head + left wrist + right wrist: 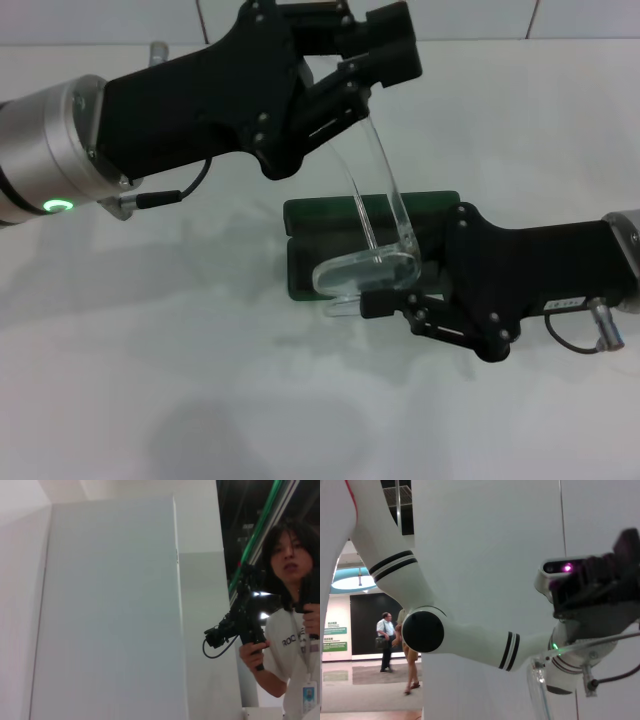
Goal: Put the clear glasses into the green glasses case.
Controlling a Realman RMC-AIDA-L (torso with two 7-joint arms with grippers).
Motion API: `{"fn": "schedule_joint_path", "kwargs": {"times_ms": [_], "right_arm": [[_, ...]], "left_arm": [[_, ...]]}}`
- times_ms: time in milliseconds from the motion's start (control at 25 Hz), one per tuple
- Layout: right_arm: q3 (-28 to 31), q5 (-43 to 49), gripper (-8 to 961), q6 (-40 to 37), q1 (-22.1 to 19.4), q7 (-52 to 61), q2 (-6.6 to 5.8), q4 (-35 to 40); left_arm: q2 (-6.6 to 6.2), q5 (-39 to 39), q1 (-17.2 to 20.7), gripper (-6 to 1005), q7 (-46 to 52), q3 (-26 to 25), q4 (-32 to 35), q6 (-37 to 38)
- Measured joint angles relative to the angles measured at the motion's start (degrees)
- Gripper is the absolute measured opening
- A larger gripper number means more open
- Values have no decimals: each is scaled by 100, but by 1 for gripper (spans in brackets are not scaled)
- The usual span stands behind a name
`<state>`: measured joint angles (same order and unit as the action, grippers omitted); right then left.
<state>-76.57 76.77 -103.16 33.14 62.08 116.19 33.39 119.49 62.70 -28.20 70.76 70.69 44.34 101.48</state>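
— Lighting, head view? 
— Bright, even, from overhead; my arms cast soft grey shadows on the white table [150, 330], faint glare at its far edge.
— Wrist views? 
— Mine: pale walls washed out, dark backgrounds, slight softness.

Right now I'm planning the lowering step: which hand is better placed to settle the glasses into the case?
Probably the right hand: it sits lower, gripping the glasses by the lens. The left hand is closing on an arm tip high above.
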Motion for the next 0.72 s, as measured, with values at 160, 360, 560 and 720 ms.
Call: {"fn": "schedule_joint_path", "kwargs": {"times_ms": [160, 360, 560, 720], "right_arm": [[-2, -54, 112, -149, -28, -138, 0, -2], [9, -134, 112, -238, -52, -178, 0, -5], [32, -192, 112, -266, -89, -179, 0, -8], [31, -193, 112, -271, -108, -179, 0, -8]], "left_arm": [[-25, 6, -8, 212, -64, -31, -158, -15], [-30, 35, 11, 115, -81, -83, -236, -23], [-29, 166, 10, 81, -71, -83, -241, -24], [-24, 360, -7, 81, -39, -81, -242, -24]]}}
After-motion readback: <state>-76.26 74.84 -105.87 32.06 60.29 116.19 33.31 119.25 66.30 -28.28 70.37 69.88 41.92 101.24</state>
